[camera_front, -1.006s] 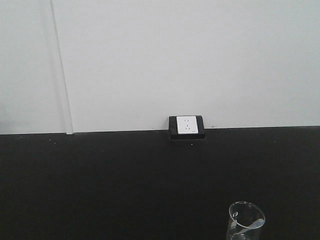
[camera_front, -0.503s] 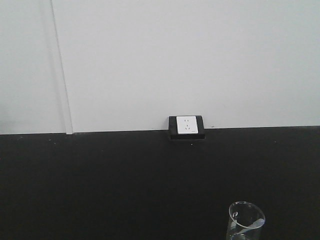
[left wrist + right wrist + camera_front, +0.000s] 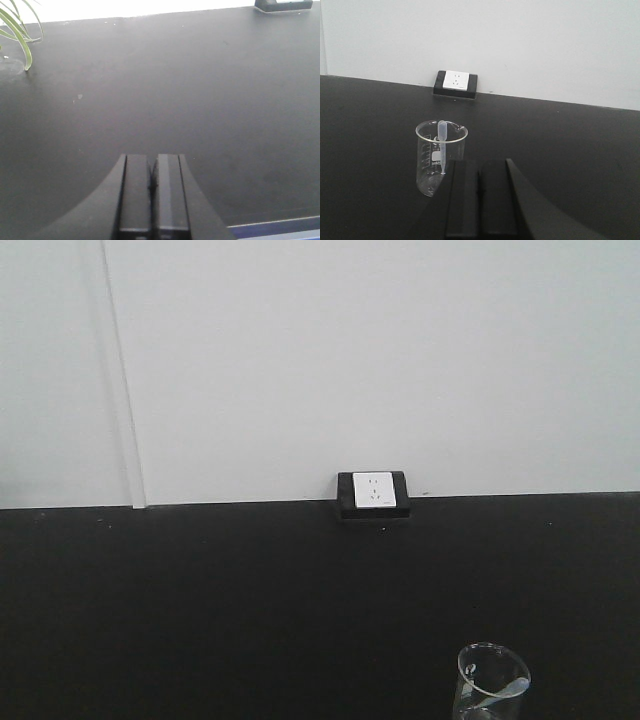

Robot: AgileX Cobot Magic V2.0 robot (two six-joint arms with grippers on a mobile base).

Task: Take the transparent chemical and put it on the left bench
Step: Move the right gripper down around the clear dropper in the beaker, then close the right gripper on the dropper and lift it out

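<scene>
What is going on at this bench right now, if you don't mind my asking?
Nothing has been picked up yet. A glass beaker with a plastic dropper standing in it sits on the black bench, just ahead and to the left of the right gripper, which is shut and empty. The left gripper is also shut, over bare bench, with green plant leaves at the far left. A wall socket sits at the back.

Black bench (image 3: 200, 90) wide open, three obstacles.
Beaker (image 3: 441, 157) just ahead-left of right gripper (image 3: 479, 167); socket box (image 3: 373, 496) at back wall; plant leaves (image 3: 17, 30) far-left corner.
</scene>
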